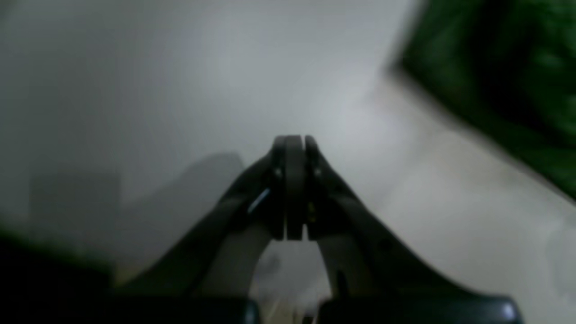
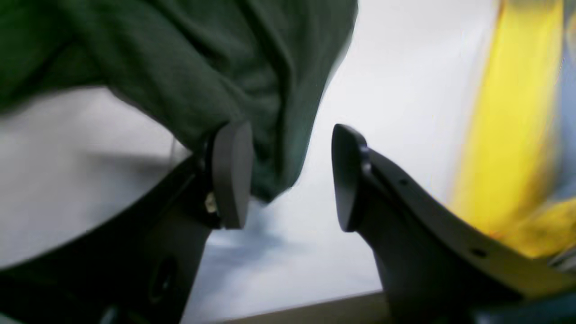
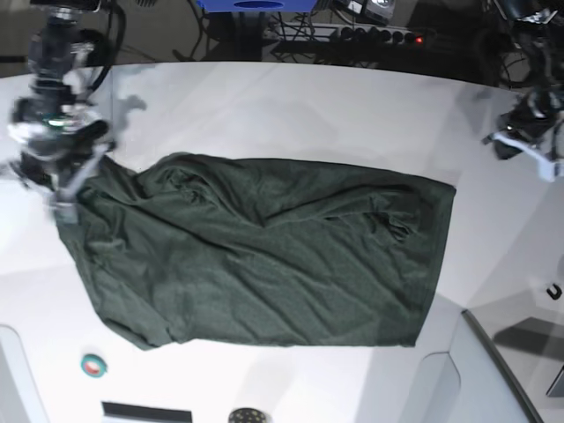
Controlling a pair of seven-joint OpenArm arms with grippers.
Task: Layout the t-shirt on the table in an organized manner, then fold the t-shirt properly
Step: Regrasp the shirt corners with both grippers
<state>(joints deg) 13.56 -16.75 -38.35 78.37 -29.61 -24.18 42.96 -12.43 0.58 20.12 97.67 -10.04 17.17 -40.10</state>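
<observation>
The dark green t-shirt [image 3: 264, 251] lies spread and wrinkled across the white table [image 3: 291, 106]. My right gripper [image 3: 63, 189] is at the shirt's left end. In the right wrist view the right gripper [image 2: 288, 148] is open, and a fold of the t-shirt [image 2: 180, 67] hangs against its left finger [image 2: 231, 175] and partly into the gap. My left gripper [image 3: 527, 145] is over bare table, right of the shirt and apart from it. In the left wrist view the left gripper [image 1: 294, 140] is shut and empty, with the t-shirt [image 1: 504, 67] blurred at the top right.
A small teal and red round thing [image 3: 92, 364] and a dark round thing [image 3: 245, 414] sit near the front edge. A dark seam [image 3: 493, 352] runs across the front right corner. A blurred yellow shape [image 2: 508, 135] is beyond the table. Cables and equipment [image 3: 352, 31] line the back.
</observation>
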